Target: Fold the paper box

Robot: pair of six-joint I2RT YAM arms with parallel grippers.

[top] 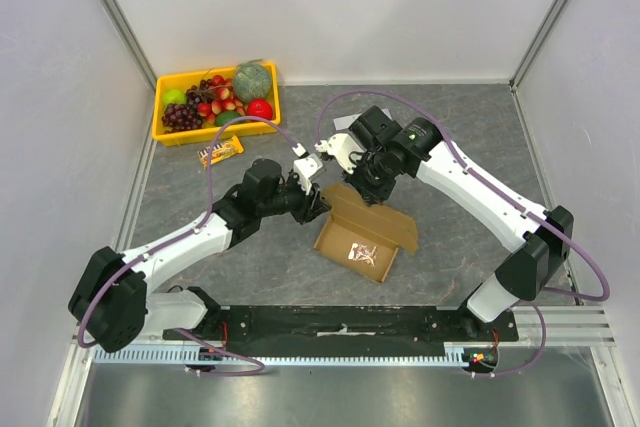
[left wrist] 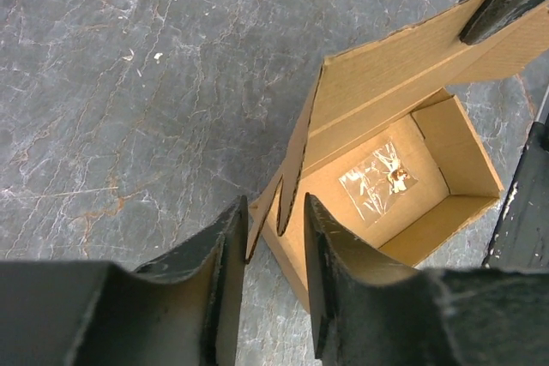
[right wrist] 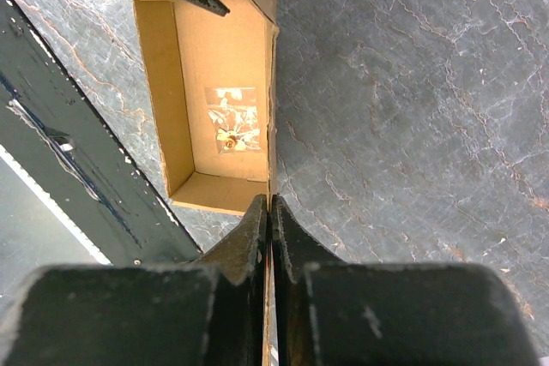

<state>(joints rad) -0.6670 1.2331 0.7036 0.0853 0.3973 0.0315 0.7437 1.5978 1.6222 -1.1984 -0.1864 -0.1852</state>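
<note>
We hold the paper box [top: 362, 247] mid-table [top: 470, 137].
Our right gripper [right wrist: 269, 205] pinches its upright flap's edge; our left gripper [left wrist: 270, 216] straddles a corner tab, fingers spread; the yellow tray [top: 165, 119] sits well apart.

We view the surface [top: 460, 127] from high behind, while both wrist cameras peer closely into the paper box [left wrist: 360, 92].

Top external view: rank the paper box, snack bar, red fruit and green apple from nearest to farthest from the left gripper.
1. paper box, right beside the left gripper, at its fingertips.
2. snack bar, on the table in front of the yellow tray, and red fruit, at the tray's right end: too close to call.
3. green apple, at the tray's left end.
</note>
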